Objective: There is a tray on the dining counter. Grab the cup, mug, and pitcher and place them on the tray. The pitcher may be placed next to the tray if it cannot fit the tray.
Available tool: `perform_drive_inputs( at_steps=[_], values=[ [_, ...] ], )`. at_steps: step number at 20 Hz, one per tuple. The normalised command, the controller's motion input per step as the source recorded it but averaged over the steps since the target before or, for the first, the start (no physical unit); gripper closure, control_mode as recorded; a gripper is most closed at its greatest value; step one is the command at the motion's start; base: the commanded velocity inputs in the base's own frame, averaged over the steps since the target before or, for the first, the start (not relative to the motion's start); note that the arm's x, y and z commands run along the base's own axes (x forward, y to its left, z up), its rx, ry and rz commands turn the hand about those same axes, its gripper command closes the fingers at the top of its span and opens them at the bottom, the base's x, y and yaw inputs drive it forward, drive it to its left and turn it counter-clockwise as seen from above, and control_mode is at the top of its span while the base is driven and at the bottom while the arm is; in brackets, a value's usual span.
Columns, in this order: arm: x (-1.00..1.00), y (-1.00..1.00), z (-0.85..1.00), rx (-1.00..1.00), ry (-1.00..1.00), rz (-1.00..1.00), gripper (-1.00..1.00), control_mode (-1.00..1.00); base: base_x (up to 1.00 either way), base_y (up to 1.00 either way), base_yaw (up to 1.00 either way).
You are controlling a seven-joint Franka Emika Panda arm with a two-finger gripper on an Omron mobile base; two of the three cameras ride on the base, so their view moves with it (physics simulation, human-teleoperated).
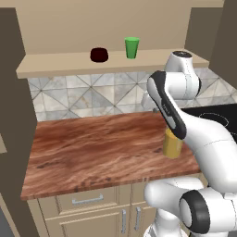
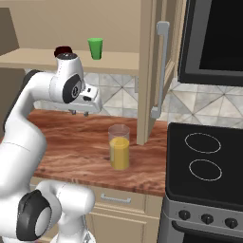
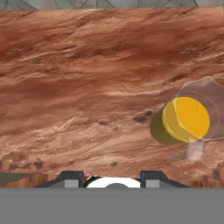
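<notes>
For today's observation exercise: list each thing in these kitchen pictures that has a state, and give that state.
pitcher: upright on the wood counter, partly filled with orange liquid, not held.
cup: upright on the shelf.
mug: on the shelf, left of the cup.
gripper: above the counter, jaws apart, holding nothing.
cabinet door: open.

Bare wood counter (image 1: pixel 92 148) left of pitcher (image 2: pixel 119 147); cabinet door (image 2: pixel 151 71) crowds its right.

Glossy white arm (image 1: pixel 203 139) of rounded segments, with dark grey joint bands.
</notes>
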Motion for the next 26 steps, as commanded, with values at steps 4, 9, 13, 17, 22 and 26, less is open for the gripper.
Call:
perform_drive_inputs(
  at_steps=[4, 9, 13, 17, 22, 26],
  values=[
    [0.0, 0.0, 0.13, 0.0, 0.0, -0.01, -1.0, -1.0, 0.0, 0.0, 0.0],
    [-0.11, 0.0, 0.3, 0.0, -0.09, -0.09, -1.0, -1.0, 0.0, 0.0, 0.0],
    [-0.29, 0.0, 0.44, 0.0, -0.11, -0.07, -1.0, -1.0, 0.0, 0.0, 0.0],
    [-0.3, 0.0, 0.52, 0.0, -0.1, -0.09, -1.0, -1.0, 0.0, 0.0, 0.0],
    [-0.49, 0.02, 0.38, 0.04, -0.08, -0.15, -1.0, -1.0, 0.0, 0.0, 0.0],
    [-0.65, 0.09, 0.27, 0.1, -0.08, -0.21, -1.0, -1.0, 0.0, 0.0, 0.0]
  ],
)
